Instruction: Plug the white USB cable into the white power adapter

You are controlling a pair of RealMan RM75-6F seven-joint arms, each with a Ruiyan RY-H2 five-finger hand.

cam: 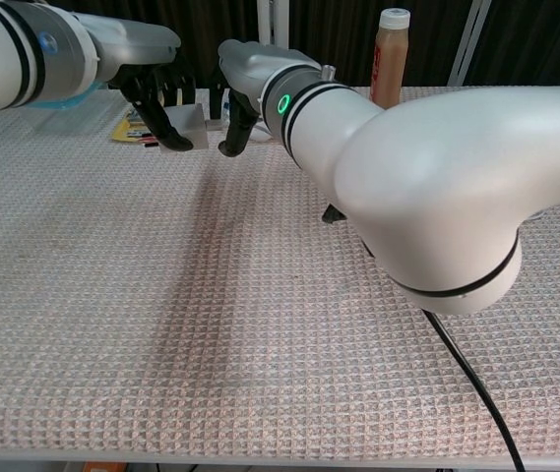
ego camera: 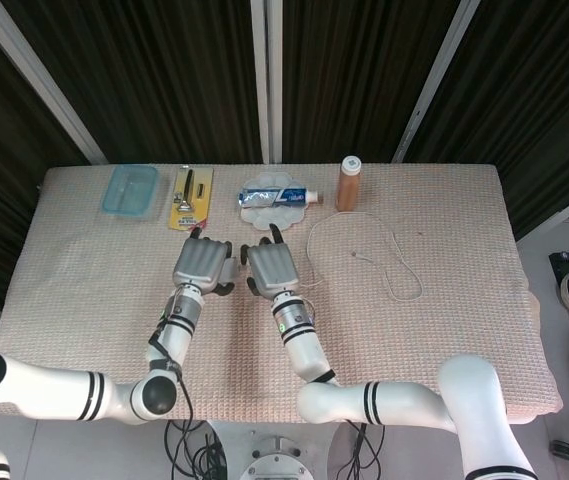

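Both my robot hands sit palm-down, side by side, at mid-tabletop. Left robot hand (ego camera: 201, 264): fingers curled down around a small white block, which I take for the white power adapter (cam: 187, 121); the chest view shows it between the dark fingertips, apparently held, well above the beige waffle-weave tabletop (ego camera: 444, 300).

Right robot hand (ego camera: 270, 267): fingers bent downward, just beside the left. Whether it holds the plug end I cannot tell; its underside is hidden in both views.

White USB cable (ego camera: 396, 268): lies in a loose loop to the right of my right robot hand, near the brown bottle with white cap (ego camera: 349, 183). One strand runs back toward the right robot hand.

Step in hand, as I judge it: opening the right hand and drawing it back from the plug, already in the adapter.

Notes for plugging in well:
- Keep the left grip steady, port facing the right robot hand.
- Line up the plug flat and square to the port before pushing; a tilt will jam it.
- Push along the port axis, slowly, left bracing against it.
- Mind cable slack so the loop does not drag the plug off line.
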